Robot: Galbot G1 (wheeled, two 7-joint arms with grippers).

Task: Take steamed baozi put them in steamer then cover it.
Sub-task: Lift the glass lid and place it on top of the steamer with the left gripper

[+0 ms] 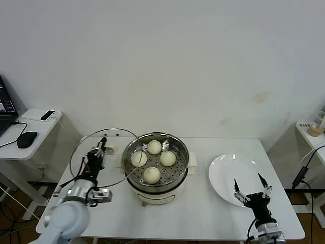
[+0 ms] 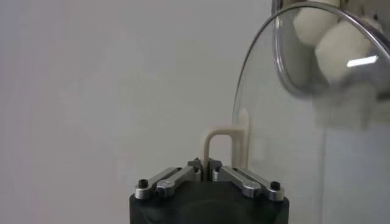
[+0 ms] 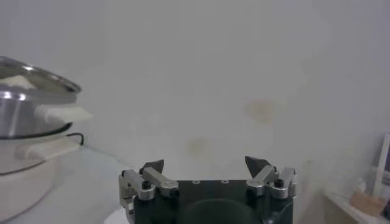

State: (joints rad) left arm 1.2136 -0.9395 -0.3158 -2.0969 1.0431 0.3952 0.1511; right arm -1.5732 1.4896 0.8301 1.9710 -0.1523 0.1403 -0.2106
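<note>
1. Buns (image 1: 153, 161), all four, sit in the steamer (image 1: 155, 170).
2. Left claw (image 2: 206, 172) pinches the lid (image 1: 101, 152) by its handle (image 2: 222, 143), beside the steamer; glass, rigid, breakable.
3. Right claw (image 1: 251, 188) gapes wide over the plate (image 1: 228, 175).

Four baozi (image 1: 153, 160) in the steamer (image 1: 156, 179), cover (image 1: 101, 152) left, plate (image 1: 228, 175) right.

left pincer (image 1: 100, 151) clamped shut, right pincer (image 1: 251, 187) spread wide

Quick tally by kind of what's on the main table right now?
Cream-white round dough buns, in the steamer: 4
Shiny stainless-steel steamer pot: 1
Clear glass lid with metal rim, held in the left end effector: 1
Flat white plate: 1
Total: 7
</note>
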